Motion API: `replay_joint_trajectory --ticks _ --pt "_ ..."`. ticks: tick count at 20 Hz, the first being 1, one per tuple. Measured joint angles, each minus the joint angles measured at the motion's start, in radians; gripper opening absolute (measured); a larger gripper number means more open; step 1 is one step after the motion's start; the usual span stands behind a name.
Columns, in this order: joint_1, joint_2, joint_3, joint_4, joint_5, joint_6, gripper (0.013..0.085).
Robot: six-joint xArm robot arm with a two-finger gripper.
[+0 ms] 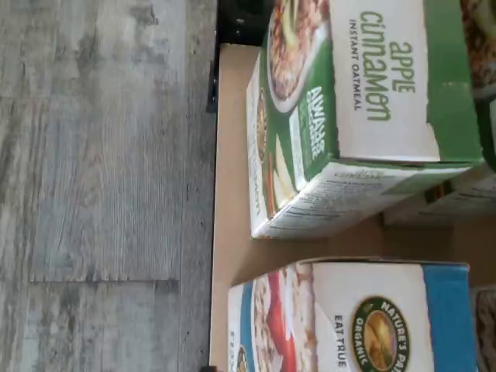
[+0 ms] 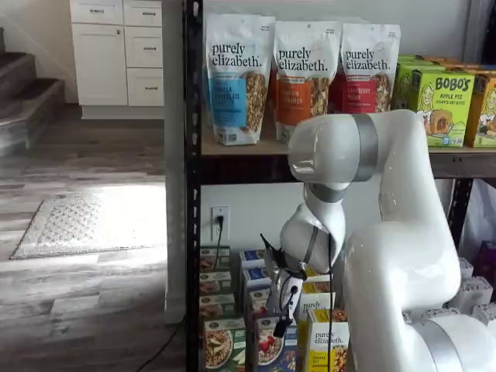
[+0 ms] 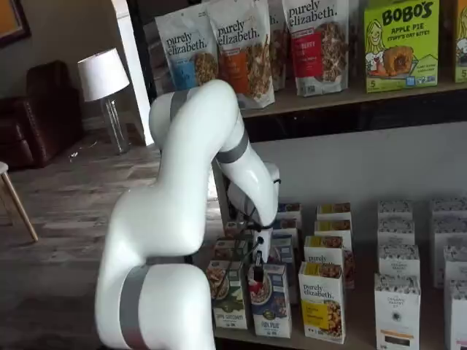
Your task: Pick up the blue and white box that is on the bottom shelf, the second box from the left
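The blue and white box [image 3: 270, 308] stands at the front of the bottom shelf [image 3: 359, 337], between a green box [image 3: 228, 295] and a yellow-and-white box [image 3: 322, 300]. It shows in both shelf views, low in the frame [image 2: 270, 346]. My gripper [image 3: 257, 271] hangs just in front of the box, with its black fingers reaching down past the box's top edge. It holds nothing and its jaws stand wide. In the wrist view the blue box's top [image 1: 372, 318] shows a round green logo, beside the green apple cinnamon box [image 1: 349, 101] on the tan shelf board [image 1: 232, 178].
More rows of boxes stand behind the front ones, with white boxes [image 3: 398, 306] to the right. Granola bags [image 2: 235, 77] and a lime Bobo's box [image 2: 442, 97] fill the upper tier. A black rack post [image 2: 192, 194] stands left; grey plank floor [image 1: 101, 155] lies in front.
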Motion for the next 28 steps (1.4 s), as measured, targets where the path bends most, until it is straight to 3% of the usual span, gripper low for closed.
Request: replay_joint_trajectory --ticks 6,12,18,23,28 --pt "-0.003 0.024 -0.030 -0.001 0.002 -0.001 0.0850" --pt "-0.011 0.058 -0.075 -0.038 0.011 0.027 0.0850" --pt "-0.016 0.109 -0.137 -0.103 0.021 0.079 0.0850" --pt "-0.024 0.139 -0.182 -0.202 0.068 0.160 0.0850" --pt "-0.028 0.159 -0.209 -0.253 0.099 0.201 0.0850"
